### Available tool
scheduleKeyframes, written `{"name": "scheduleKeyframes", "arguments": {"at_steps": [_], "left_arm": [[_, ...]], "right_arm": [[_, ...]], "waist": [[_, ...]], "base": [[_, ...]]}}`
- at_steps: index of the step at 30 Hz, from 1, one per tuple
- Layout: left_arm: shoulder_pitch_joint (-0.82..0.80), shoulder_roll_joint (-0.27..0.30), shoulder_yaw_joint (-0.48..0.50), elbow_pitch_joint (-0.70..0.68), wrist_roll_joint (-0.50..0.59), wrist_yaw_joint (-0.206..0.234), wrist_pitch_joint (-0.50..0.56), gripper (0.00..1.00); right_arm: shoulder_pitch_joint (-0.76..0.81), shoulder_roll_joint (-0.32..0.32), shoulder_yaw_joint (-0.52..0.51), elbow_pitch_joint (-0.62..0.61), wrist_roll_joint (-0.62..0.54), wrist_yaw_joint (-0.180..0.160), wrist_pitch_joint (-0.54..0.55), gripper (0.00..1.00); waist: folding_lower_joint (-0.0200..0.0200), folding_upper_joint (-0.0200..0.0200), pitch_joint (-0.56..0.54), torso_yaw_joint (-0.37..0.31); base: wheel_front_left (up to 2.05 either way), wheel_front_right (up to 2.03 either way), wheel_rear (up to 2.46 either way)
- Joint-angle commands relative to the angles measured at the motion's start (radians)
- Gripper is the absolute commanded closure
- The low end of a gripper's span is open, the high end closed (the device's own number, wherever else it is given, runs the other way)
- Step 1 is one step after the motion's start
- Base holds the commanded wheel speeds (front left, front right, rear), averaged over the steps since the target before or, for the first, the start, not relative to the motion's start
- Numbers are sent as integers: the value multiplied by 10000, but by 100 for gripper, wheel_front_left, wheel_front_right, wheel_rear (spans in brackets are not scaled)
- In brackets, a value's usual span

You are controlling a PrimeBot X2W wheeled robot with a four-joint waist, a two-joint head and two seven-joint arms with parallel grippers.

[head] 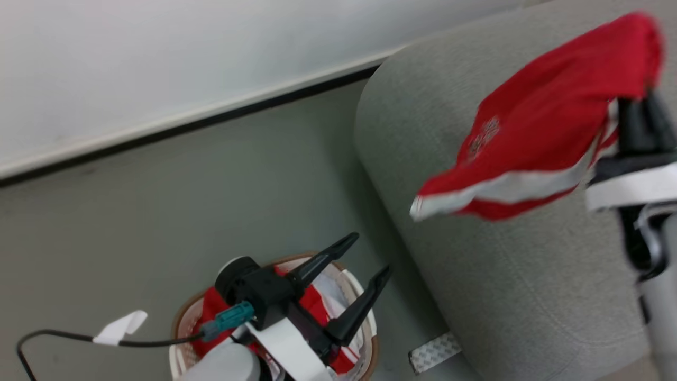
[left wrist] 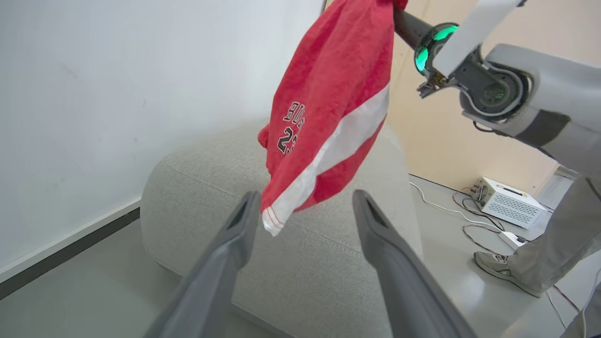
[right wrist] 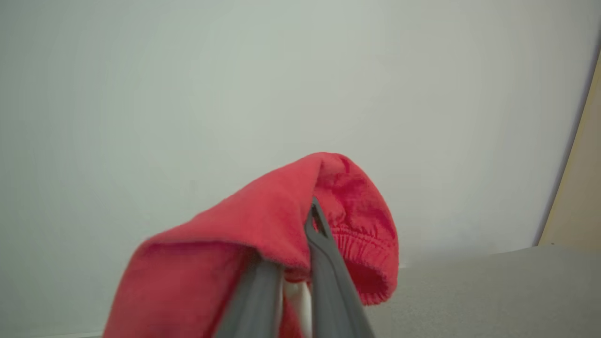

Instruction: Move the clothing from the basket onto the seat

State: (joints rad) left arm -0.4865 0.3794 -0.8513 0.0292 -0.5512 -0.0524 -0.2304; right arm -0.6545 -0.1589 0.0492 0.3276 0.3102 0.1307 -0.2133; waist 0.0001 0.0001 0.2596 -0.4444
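Right, nearest me my left hand [head: 370, 253] hangs with its fingers spread wide and nothing in them. It is above the basket [head: 180, 317], which stands on the floor [head: 158, 211] just beside the seat [head: 502, 296]. More red clothing [head: 211, 309] lies inside the basket. Further out, my right hand [head: 637, 114] is pinched tight on the waistband of a pair of red shorts [head: 545, 121], which dangle above the seat without touching it. To do this well I'd carry the shorts further in from the seat's rounded edge and lower them until the white-striped hem rests on the seat. Only then would I part the fingers. Dropped from up here near the edge, they could slide off to the floor.
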Motion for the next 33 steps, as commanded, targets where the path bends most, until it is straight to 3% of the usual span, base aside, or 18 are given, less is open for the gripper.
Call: {"name": "scheduleKeyframes", "arguments": {"at_steps": [1, 11, 19, 22, 29, 30, 31, 32, 33], "left_arm": [[-138, 153, 32, -140, 180, -38, 46, 0], [-531, 1203, 475, -1263, 201, -61, 426, 0], [-971, 1775, 841, -1830, 259, -110, 509, 0], [-1047, 1804, 903, -1801, 236, -73, 448, 0], [-1125, 1854, 1002, -1679, 78, -55, 389, 0], [-1132, 1842, 1017, -1648, 57, -54, 368, 0], [-1120, 1828, 1018, -1607, 32, -57, 364, 0], [-1093, 1809, 1009, -1559, 4, -54, 353, 0], [-1044, 1785, 1005, -1507, -19, -44, 322, 0]], "right_arm": [[-351, -120, -336, 107, -183, 3, 76, 100], [-2905, -945, -3093, 826, -1488, 2, 1336, 100], [-3663, -1602, -4379, 1699, -3985, 2, 2783, 100], [-3262, -1526, -4532, 2154, -4981, 2, 3589, 100], [-2833, -1058, -5516, 2553, -6121, -6, 4855, 100], [-2810, -970, -5666, 2506, -6253, -6, 4909, 75], [-2783, -887, -5748, 2453, -6361, -6, 4910, 27], [-2721, -809, -5822, 2383, -6492, -6, 4910, 0], [-2661, -725, -5868, 2325, -6597, -6, 4944, 0]], "waist": [[-1, -1, 831, 717], [-1, -1, 2913, 1864], [-1, -1, 4353, 2392], [-1, -1, 4505, 2487], [-1, -1, 4554, 2580], [-1, -1, 4528, 2602], [-1, -1, 4482, 2610], [-1, -1, 4412, 2606], [-1, -1, 4325, 2591]], "base": [[0, 0, 0], [0, 0, 0], [0, 0, 0], [0, 0, 0], [0, 0, 0], [0, 0, 0], [0, 0, 0], [0, 0, 0], [0, 0, 0]]}}
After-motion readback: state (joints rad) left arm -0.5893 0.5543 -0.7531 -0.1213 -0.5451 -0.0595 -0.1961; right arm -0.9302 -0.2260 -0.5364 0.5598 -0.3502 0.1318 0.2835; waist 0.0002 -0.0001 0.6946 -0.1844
